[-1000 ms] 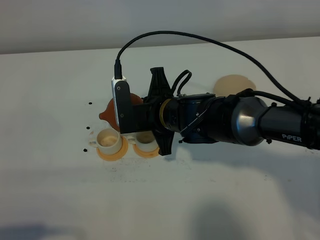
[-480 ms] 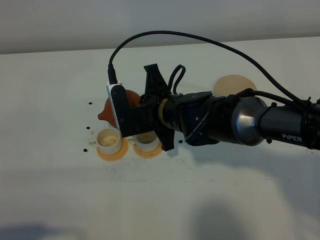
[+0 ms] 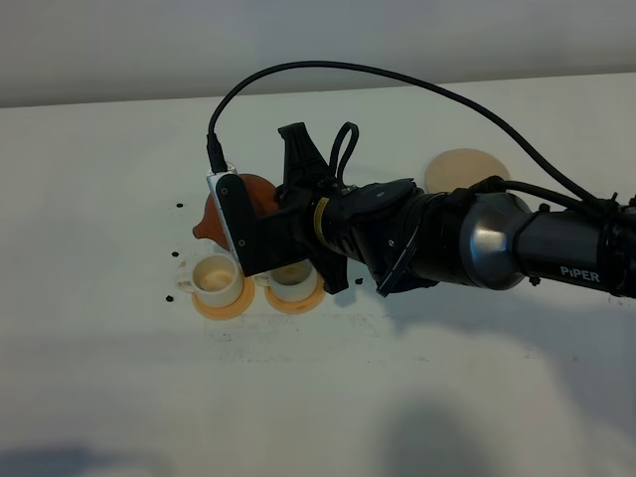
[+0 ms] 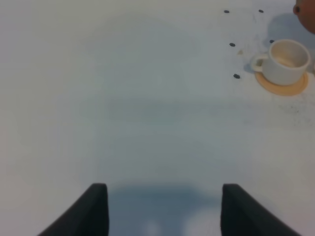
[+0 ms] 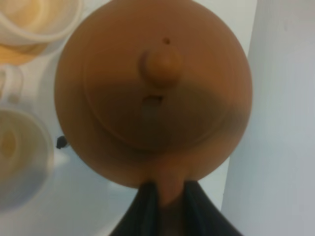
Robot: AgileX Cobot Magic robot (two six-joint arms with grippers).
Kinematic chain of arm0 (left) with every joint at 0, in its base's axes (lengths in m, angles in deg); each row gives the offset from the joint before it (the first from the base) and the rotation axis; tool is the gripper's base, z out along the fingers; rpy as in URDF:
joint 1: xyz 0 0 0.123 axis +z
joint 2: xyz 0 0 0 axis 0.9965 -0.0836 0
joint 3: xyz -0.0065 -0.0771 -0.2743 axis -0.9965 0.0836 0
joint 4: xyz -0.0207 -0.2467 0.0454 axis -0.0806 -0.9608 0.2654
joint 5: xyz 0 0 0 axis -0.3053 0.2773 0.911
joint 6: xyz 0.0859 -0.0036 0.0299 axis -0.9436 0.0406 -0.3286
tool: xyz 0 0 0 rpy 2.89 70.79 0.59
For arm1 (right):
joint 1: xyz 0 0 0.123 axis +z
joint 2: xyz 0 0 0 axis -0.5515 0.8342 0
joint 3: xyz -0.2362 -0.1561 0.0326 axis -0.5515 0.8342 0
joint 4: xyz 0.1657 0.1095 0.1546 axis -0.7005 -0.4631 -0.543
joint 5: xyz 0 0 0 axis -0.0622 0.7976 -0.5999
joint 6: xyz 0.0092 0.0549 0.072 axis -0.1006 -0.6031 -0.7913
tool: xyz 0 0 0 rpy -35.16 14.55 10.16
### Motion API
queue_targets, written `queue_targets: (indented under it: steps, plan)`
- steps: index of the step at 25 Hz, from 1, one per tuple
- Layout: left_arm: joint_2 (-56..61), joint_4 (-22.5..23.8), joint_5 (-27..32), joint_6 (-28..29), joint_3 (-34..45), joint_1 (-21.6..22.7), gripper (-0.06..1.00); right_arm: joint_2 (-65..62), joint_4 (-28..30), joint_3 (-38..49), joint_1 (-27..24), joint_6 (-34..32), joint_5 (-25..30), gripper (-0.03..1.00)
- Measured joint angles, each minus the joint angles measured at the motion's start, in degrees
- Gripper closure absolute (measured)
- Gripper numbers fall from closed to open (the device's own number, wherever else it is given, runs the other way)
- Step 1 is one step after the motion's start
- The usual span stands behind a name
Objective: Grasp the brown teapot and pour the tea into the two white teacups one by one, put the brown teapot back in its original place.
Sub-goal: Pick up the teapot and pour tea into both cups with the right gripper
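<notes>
From the high camera, the nearest stretch of the white table (image 3: 397, 397) lies bare. Farther back, the two white teacups stand side by side, each on an orange coaster. As that view shows them, the left-hand teacup (image 3: 213, 279) sits on its coaster (image 3: 221, 309) with its handle turned outward. The right-hand teacup (image 3: 289, 288) is partly hidden under the arm, with only the front edge of its coaster (image 3: 295, 304) showing.

Just behind the cups, the right gripper (image 5: 169, 196) has reached across the middle of the table and holds the brown teapot (image 3: 215, 217) off the surface. Its two dark fingers (image 5: 147, 204) are clamped on the loop handle, and the knobbed lid (image 5: 161, 66) faces the wrist camera. The spout points down toward the table just behind the left-hand teacup. It cannot be told whether any tea is running.

A few black specks (image 3: 179, 206) dot the table beside the teapot. Farther back and well off to the other side, the pale cream saucer (image 3: 464, 167) lies flat, partly covered by the arm.

The left gripper (image 4: 165, 211) hovers over bare table well apart from the cups, its jaws spread with nothing between them.
</notes>
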Motion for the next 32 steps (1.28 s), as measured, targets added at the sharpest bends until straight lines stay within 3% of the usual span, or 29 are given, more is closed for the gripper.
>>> queue_targets:
  steps: [32]
  plan:
    - [0.0,0.0,0.0,0.0,0.0,0.0,0.44,0.8,3.9,0.1,0.7,10.3,1.5,0.85]
